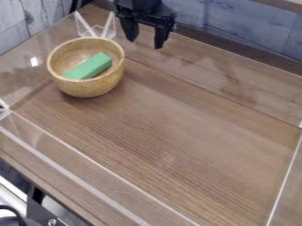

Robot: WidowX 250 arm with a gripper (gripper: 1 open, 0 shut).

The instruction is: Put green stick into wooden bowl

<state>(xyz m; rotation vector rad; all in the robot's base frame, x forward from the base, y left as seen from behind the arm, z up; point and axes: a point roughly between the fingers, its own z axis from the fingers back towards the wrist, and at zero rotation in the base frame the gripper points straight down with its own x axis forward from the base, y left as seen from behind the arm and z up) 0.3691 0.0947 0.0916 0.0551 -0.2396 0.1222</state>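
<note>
The green stick [88, 66] lies inside the wooden bowl [85, 83], slanted across its bottom, at the left of the table. My gripper [143, 36] hangs above the table's far edge, up and to the right of the bowl, well apart from it. Its two dark fingers point down, stand apart, and hold nothing.
A wood-grain table top [177, 132] is enclosed by low clear plastic walls [71, 168] along the front and sides. A grey brick-pattern wall [236, 22] stands behind. White thin rods [83, 25] lean behind the bowl.
</note>
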